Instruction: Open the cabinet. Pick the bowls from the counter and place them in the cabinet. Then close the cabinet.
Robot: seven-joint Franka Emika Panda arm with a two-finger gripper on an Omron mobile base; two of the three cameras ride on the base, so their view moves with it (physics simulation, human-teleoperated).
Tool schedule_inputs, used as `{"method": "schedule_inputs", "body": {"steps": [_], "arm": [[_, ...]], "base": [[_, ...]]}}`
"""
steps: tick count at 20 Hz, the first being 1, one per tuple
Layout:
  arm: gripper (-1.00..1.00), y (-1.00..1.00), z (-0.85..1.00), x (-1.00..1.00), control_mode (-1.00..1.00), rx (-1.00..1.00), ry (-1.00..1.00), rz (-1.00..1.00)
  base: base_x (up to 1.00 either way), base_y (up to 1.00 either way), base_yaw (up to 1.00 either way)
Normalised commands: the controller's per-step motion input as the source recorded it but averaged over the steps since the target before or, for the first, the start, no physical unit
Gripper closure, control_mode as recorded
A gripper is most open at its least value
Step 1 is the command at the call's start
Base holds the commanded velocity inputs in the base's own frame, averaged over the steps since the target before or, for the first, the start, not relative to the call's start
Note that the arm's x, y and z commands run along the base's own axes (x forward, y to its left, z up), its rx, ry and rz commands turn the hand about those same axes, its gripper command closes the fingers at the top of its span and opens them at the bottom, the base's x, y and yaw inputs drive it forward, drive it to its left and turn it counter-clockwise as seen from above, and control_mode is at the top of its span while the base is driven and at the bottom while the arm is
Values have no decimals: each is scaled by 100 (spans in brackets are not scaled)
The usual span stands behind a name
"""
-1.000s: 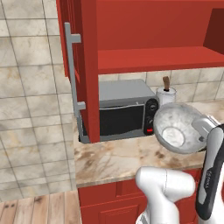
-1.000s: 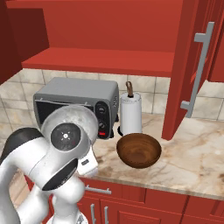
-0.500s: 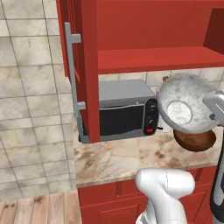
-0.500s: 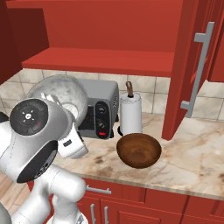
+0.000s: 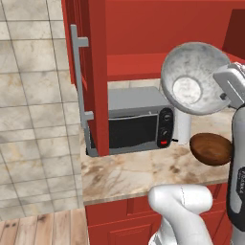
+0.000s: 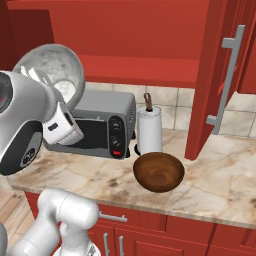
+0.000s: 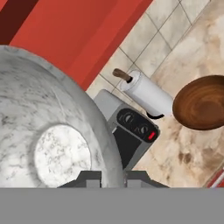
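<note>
Two bowls are apart: the marble bowl (image 5: 195, 78) hangs tilted in the air above the microwave (image 5: 134, 121), its rim pinched in the gripper's (image 5: 225, 88) closed jaws, beside the open cabinet's (image 5: 139, 38) shelf; the wooden bowl (image 6: 158, 171) sits on the counter (image 6: 225, 180) right of the microwave.

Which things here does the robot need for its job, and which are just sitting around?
Needed for the job:
marble bowl, held up in the gripper
wooden bowl, on the counter
cabinet, doors open

Just sitting around:
microwave
paper towel roll
</note>
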Motion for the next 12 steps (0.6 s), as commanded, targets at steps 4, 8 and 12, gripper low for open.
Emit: {"method": "schedule_inputs", "body": {"steps": [4, 8, 12], "arm": [[100, 32, 51, 37, -100, 0, -17, -1], [100, 9, 34, 49, -100, 0, -10, 0], [100, 18, 11, 54, -100, 0, -2, 0]], "base": [[0, 0, 0], [0, 0, 0], [0, 0, 0]]}}
